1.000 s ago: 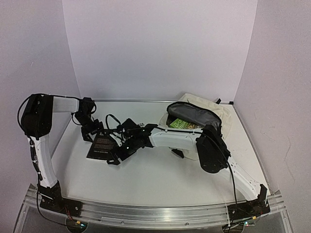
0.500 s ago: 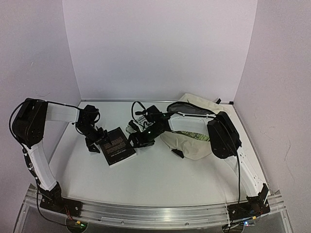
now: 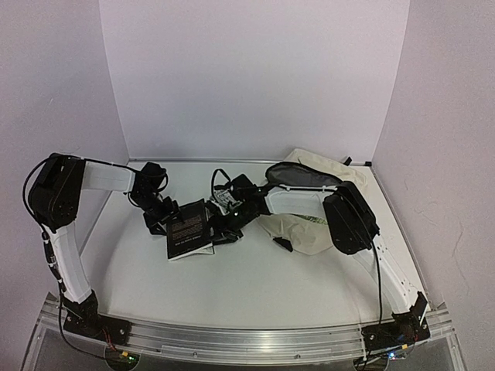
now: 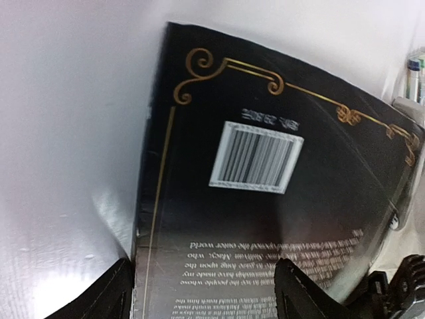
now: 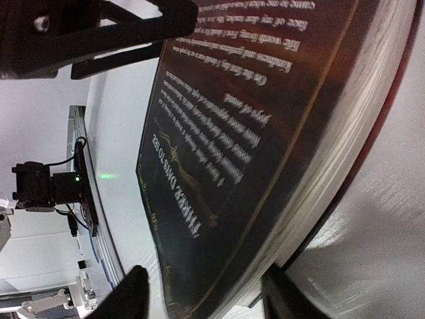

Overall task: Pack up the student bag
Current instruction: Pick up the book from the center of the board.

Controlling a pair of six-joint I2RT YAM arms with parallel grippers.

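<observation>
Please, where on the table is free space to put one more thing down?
Free: the wide front strip of the table, between the book and the arm bases. Crowded: the middle, where the left claw and right claw flank the book, and the right back, filled by the bag.

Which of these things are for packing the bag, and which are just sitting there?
For the job:
- student bag
- black book
- left gripper and right gripper, one at each side of the book

Just there:
- metal rail along the front edge
- white table
</observation>
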